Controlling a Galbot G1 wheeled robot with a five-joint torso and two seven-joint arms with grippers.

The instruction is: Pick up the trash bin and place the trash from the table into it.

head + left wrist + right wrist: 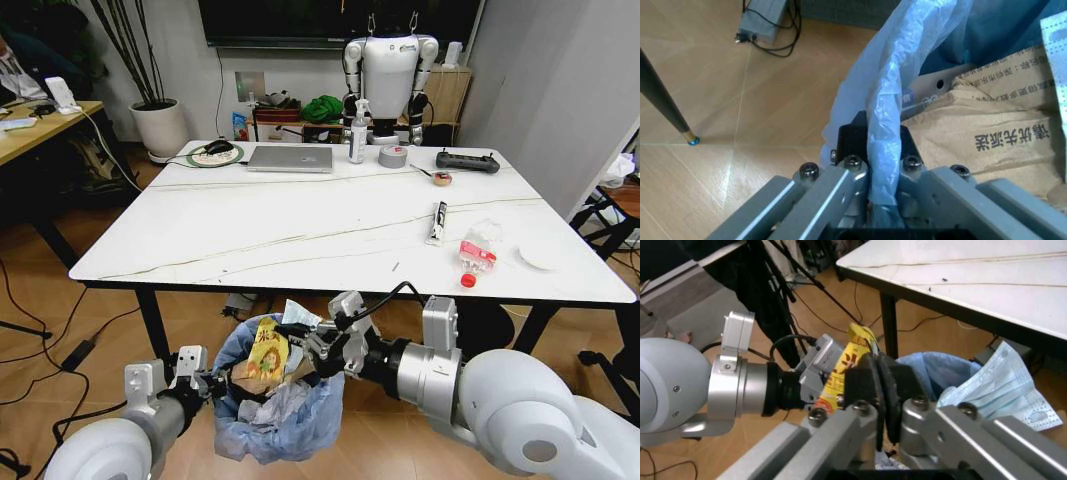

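1. The bin [268, 405], lined with a crinkly light-blue bag, sits below the near edge of the surface [300, 235], in front of the robot and between its two arms.
2. The left hand [200, 383] is at the bin's left side. In the left wrist view its fingers [852, 172] are pressed together on a fold of the blue bag [897, 85] at the rim, so it grips the bin by its liner.
3. The right hand [312, 350] is over the bin's right rim. In the right wrist view its black pads [881, 385] are closed on a yellow wrapper, which hangs over the bin.
4. Inside the bin: a brown paper bag [987, 135] with printed characters, and a pale blue face mask [1003, 392] lying over the far rim.
5. Trash left on the surface, toward its right side: a red-labelled crushed bottle [474, 256] with clear packaging [486, 232] just beside it, a small dark-and-white tube [438, 221], and a white round piece [538, 256] near the right edge.
6. At the far side of the surface stand a laptop [290, 158], a spray bottle [358, 132] and a tape roll [393, 156].
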